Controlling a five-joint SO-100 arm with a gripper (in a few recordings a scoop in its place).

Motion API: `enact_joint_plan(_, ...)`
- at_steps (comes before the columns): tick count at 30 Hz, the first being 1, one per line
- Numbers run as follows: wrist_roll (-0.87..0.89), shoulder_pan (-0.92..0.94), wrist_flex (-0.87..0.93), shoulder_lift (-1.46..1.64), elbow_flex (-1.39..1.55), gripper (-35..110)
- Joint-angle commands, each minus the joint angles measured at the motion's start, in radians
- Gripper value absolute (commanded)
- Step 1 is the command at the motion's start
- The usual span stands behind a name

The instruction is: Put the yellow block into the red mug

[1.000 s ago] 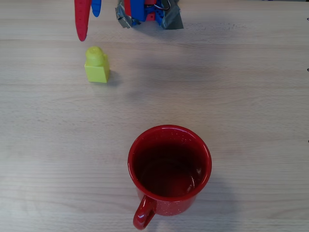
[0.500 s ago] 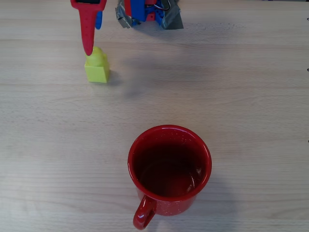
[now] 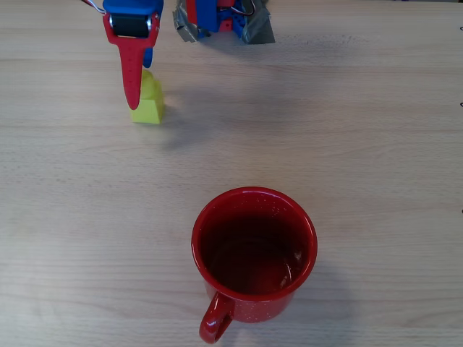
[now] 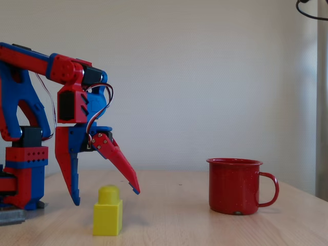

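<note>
- A pale wooden table (image 3: 376,130) spreads below me in the overhead view, its grain running left to right; in the fixed view the same tabletop (image 4: 195,225) reaches back to the wall.
- Crumpled grey tape (image 3: 257,29) lies on the table at the top edge of the overhead view, with a second wad (image 3: 187,30) just left of it.
- A plain off-white wall (image 4: 205,77) stands behind the table in the fixed view.
- A dark cable (image 4: 310,11) loops in at the top right corner of the fixed view.
- A pale vertical strip (image 4: 323,102), perhaps a frame or curtain, runs down the right edge there.
</note>
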Motion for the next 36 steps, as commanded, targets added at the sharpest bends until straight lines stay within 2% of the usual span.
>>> enact_joint_plan(1,0.015,-0.003,-0.025,0.014,0.003,43)
enact_joint_plan(16,0.057,-0.026,-0.175,-0.002,0.1,43)
enact_joint_plan(19,0.058,-0.032,-0.19,-0.002,0.114,34)
enact_joint_plan(25,0.057,-0.041,-0.212,0.002,0.124,0)
enact_joint_plan(36,0.106,-0.034,-0.166,0.041,0.083,0)
